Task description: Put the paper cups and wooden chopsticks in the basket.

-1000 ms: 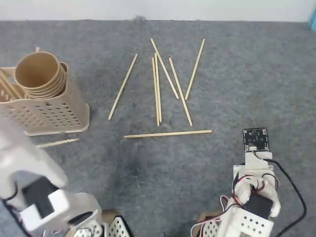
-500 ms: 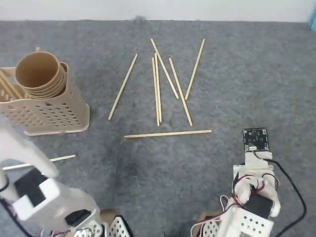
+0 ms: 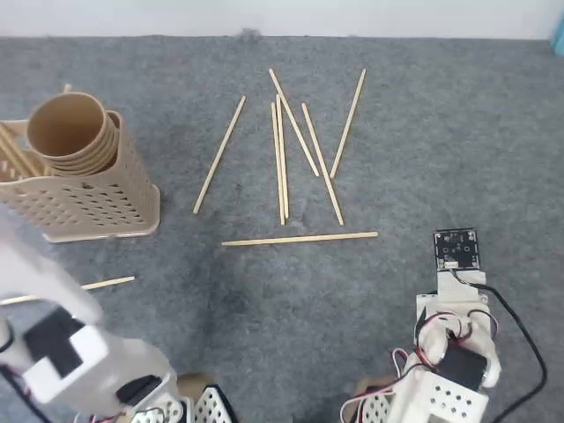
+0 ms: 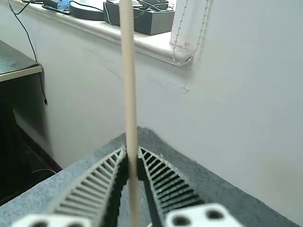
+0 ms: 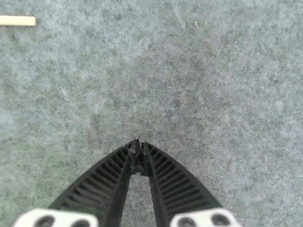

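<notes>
Left jaws pinch chopstick [image 4: 128, 71]; right's together.

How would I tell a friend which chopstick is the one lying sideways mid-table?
Start at the grey mat and find the fan of loose chopsticks at its middle, right of the basket. Just below that fan in the high view lies the crosswise chopstick: its neighbours all run roughly top to bottom, while it alone runs side to side.
</notes>
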